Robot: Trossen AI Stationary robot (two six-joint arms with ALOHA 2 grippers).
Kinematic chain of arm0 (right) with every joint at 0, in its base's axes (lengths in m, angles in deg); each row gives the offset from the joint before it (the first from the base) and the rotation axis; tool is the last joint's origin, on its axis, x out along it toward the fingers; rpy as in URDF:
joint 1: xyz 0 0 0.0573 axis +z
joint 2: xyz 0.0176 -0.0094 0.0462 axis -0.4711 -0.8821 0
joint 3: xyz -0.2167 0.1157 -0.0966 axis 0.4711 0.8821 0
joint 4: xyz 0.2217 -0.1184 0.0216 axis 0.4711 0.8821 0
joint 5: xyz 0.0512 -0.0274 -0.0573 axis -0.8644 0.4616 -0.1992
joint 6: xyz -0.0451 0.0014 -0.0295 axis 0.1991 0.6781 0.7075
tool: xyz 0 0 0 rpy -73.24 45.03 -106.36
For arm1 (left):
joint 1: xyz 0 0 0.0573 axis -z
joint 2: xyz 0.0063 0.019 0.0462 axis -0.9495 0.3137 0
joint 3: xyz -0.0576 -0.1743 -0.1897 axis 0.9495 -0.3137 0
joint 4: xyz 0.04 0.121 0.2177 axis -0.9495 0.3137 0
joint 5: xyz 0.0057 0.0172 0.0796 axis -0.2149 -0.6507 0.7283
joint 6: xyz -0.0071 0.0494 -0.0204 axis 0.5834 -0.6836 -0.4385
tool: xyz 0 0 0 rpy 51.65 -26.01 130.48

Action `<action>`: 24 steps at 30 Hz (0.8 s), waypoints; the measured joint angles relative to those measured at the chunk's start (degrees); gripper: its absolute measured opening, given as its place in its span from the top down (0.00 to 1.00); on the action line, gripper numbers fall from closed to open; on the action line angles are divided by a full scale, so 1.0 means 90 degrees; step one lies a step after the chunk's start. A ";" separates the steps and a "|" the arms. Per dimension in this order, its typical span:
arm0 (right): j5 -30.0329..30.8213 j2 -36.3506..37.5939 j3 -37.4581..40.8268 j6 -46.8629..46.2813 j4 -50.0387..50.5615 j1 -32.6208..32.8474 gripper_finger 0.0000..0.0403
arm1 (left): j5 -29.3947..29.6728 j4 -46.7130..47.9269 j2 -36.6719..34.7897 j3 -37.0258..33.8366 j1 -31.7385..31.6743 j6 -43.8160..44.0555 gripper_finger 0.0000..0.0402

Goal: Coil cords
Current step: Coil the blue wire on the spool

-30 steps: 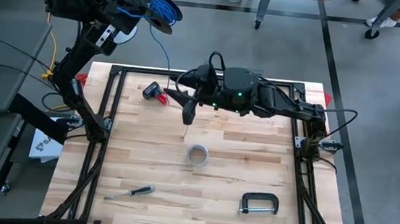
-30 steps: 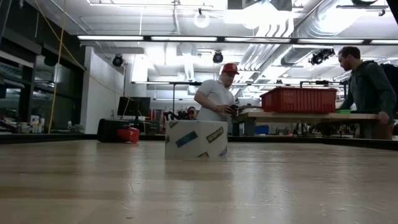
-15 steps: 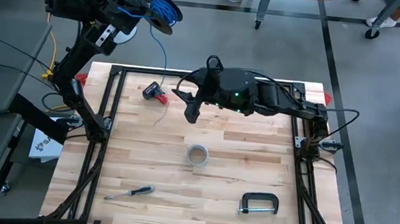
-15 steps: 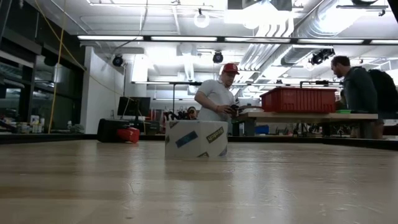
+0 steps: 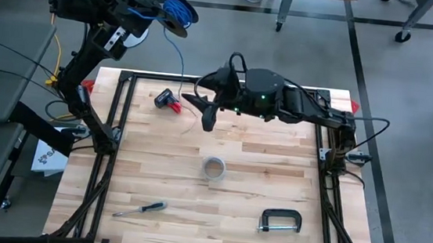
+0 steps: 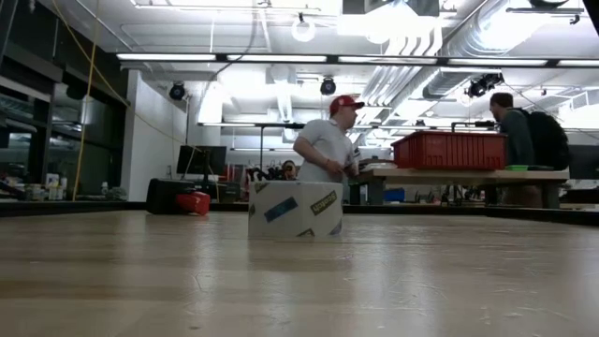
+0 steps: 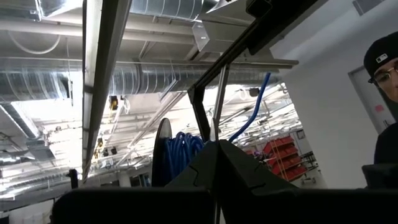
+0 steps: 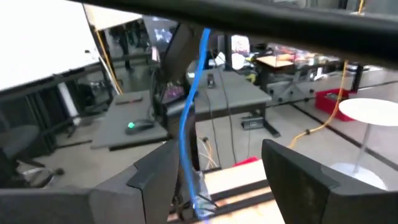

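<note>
A blue cord (image 5: 177,55) is wound in several loops into a coil (image 5: 179,10) at my left gripper (image 5: 164,7), which is raised beyond the table's far left corner and shut. In the left wrist view the coil (image 7: 182,152) sits beside the shut fingers (image 7: 217,162). From the coil one strand hangs down to the table's far edge. There it passes between the open fingers of my right gripper (image 5: 206,119), which points level toward the table's left. In the right wrist view the strand (image 8: 189,106) runs close to one finger (image 8: 155,177). My left gripper is shut on the blue cord at the coil (image 7: 186,146), held high and clear of the table. The loops bunch against the fingers and a strand (image 7: 258,102) leads away. The fingers hide the exact contact. My right gripper: whether a finger touches the strand I cannot tell.
On the wooden table lie a tape roll (image 5: 212,167) at mid-table, a red and black tool (image 5: 169,100) at the far left, a screwdriver (image 5: 140,207) at the near left and a C-clamp (image 5: 280,220) at the near right. People stand beyond the table.
The cord's loose lower end hung straight below my right gripper's fingertips. It has swung toward the table's left and part of the way back, and hangs just left of them. Both arms have kept about still.
</note>
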 joint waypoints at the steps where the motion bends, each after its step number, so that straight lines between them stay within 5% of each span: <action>1: -0.0106 0.0000 0.0000 -0.0058 -0.0041 -0.0024 0.44 | 0.0000 0.0000 0.0002 0.0000 0.0000 -0.0006 0.99; 13: -0.0853 -0.0002 0.0000 -0.0263 -0.0074 -0.0009 0.45 | 0.0007 0.0004 0.0001 0.0000 0.0000 -0.0118 0.99; 24: -0.0568 -0.0275 0.0000 -0.0417 -0.0328 -0.0012 0.65 | 0.0095 0.0002 0.0002 -0.0001 0.0000 -0.0131 0.99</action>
